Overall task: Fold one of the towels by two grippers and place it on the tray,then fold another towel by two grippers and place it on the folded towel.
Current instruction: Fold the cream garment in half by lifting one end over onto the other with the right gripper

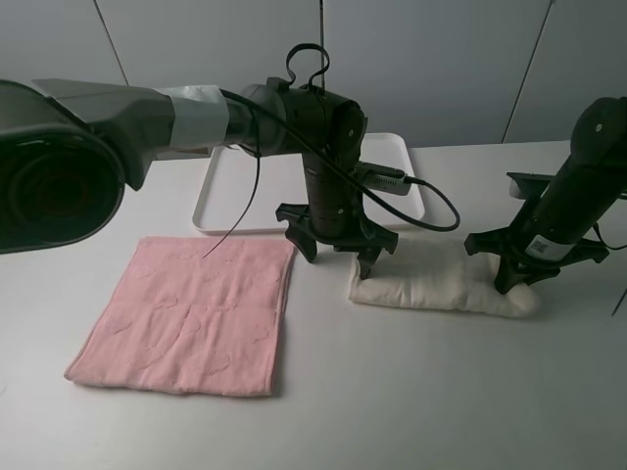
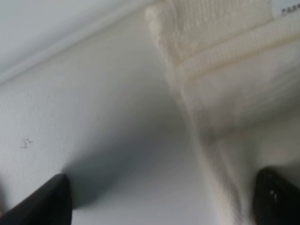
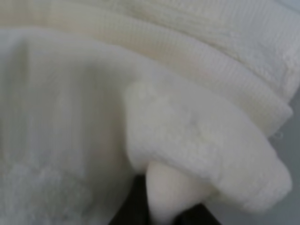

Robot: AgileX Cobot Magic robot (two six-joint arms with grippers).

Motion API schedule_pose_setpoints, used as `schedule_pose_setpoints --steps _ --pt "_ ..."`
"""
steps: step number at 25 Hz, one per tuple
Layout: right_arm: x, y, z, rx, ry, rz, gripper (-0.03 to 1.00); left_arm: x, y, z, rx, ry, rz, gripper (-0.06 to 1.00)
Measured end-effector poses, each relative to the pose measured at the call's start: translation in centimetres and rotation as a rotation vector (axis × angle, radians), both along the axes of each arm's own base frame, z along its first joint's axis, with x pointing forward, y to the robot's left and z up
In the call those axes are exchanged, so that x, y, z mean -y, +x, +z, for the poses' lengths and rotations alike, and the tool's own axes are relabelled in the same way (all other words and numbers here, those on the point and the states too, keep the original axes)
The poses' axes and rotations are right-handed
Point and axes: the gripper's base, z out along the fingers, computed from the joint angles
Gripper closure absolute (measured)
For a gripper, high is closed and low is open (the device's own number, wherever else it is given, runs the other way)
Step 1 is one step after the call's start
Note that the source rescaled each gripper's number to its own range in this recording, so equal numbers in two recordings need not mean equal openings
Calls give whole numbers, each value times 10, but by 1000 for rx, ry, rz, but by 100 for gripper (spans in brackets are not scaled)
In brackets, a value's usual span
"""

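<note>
The cream-white towel (image 1: 436, 288) lies folded into a long strip on the table in front of the tray (image 1: 235, 191). My left gripper (image 1: 338, 257) stands open at the strip's left end, one finger on the bare table, the other at the cloth's edge. In the left wrist view the left gripper (image 2: 161, 206) is wide apart, with the towel (image 2: 225, 70) beside one fingertip (image 2: 276, 197). My right gripper (image 1: 511, 282) is shut on the strip's right end. The right wrist view shows a fold of the towel (image 3: 197, 140) pinched in the right gripper (image 3: 161, 213). The pale pink towel (image 1: 186, 318) lies flat at the left.
The white tray sits at the back of the table, behind the left arm, with nothing seen on it. Black cables (image 1: 431, 211) trail from the left arm over the tray's right side. Bare white table (image 1: 441, 392) lies in front of both towels.
</note>
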Motion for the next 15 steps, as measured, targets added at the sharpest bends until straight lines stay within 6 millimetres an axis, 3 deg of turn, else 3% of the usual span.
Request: schedule_pose_setpoints --steps 9,15 --pt "-1 -6 45 95 9 18 92 0 0 0 -1 1 -4 -6" --pt "-9 -10 58 102 99 -19 92 0 0 0 0 2 -18 -6"
